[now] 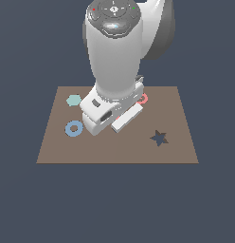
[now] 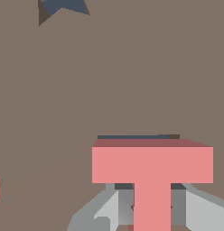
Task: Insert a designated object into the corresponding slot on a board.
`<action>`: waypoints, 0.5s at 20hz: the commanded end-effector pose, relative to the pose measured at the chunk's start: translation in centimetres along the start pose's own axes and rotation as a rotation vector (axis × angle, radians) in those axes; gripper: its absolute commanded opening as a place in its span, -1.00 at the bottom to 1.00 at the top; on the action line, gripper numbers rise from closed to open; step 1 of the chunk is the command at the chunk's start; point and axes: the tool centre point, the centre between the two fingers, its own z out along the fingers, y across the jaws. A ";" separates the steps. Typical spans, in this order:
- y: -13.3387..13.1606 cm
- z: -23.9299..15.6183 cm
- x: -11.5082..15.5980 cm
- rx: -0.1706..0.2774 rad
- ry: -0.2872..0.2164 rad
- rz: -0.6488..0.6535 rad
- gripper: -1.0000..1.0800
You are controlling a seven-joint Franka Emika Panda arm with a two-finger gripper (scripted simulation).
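The designated object, a salmon-red flat T-shaped block [image 2: 152, 164], fills the lower part of the wrist view. My gripper [image 2: 152, 212] is shut on its stem, with a grey finger [image 2: 120, 207] on either side. Just beyond the T's crossbar a thin dark navy strip of the slot [image 2: 132, 136] shows in the brown board [image 2: 86, 90]; the block covers the rest of it. In the exterior view the arm's hand [image 1: 120, 116] hangs low over the middle of the board [image 1: 114, 152] and hides both block and slot.
A dark star-shaped cutout [image 1: 159, 138] lies toward the exterior view's right. A blue ring [image 1: 74, 128] and a teal hexagon [image 1: 73, 100] sit toward its left. A salmon-pink spiral piece [image 1: 143, 98] peeks out behind the hand.
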 end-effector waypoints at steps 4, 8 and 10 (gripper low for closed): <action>0.0 0.6 0.0 0.000 0.000 -0.001 -1.00; 0.0 1.0 0.0 0.000 0.000 -0.002 0.92; 0.0 1.0 0.0 0.000 0.000 -0.002 0.92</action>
